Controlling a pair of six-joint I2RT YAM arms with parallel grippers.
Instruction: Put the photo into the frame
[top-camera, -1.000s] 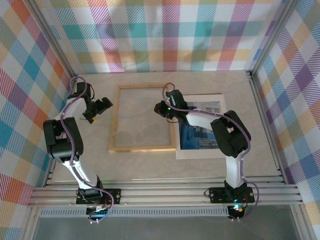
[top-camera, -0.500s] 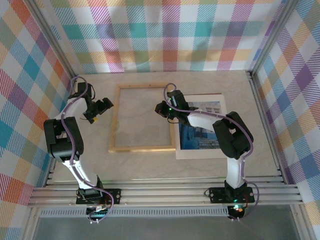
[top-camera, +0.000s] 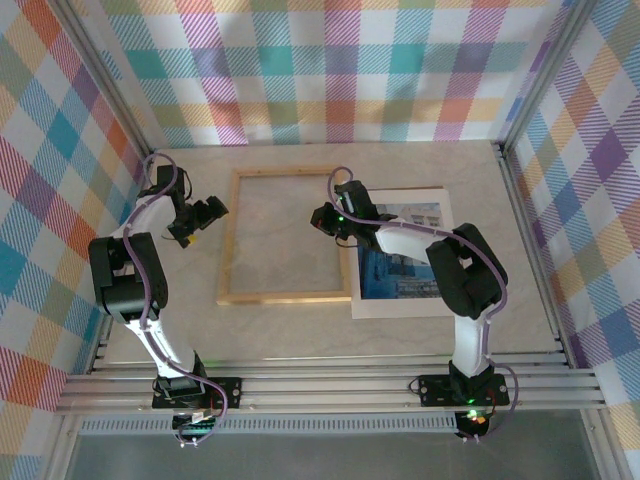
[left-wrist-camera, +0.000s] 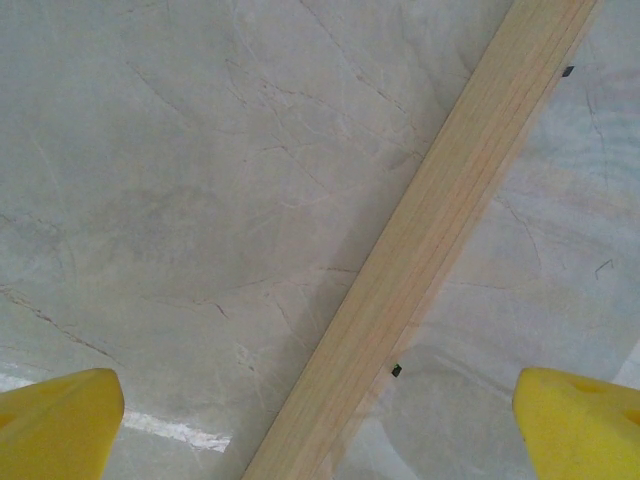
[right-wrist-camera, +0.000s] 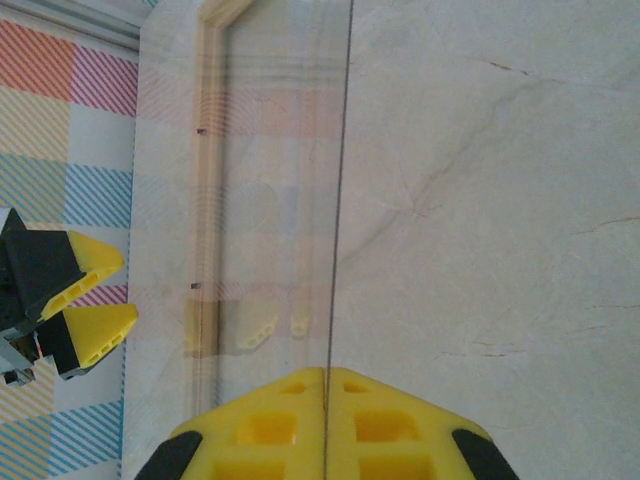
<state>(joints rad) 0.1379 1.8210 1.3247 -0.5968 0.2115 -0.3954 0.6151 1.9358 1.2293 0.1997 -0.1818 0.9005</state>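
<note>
Over the right side of the frame (top-camera: 228, 240), your right gripper (top-camera: 325, 218) has its yellow fingers pressed together. In the right wrist view the thin edge of the clear pane (right-wrist-camera: 270, 200) runs straight down into the seam between them, so it looks pinched on that edge. The pane mirrors the plaid wall, and through it you can see the frame's far wooden rail and one corner.

To the right of that gripper, the photo (top-camera: 398, 272) lies flat on the table (top-camera: 300, 330). Its white mat (top-camera: 400, 307) is just beside the frame's right rail, outside the wooden border. Your right forearm crosses above the photo's upper part, so the print sits behind the fingertips, toward the arm's base, and nothing grips it.

Your left gripper (top-camera: 203, 213) hangs just outside the frame's left rail with its jaws spread wide. In the left wrist view the two yellow tips sit in the bottom corners, and the light wooden rail runs diagonally between them over the marbled surface, touching neither tip.
</note>
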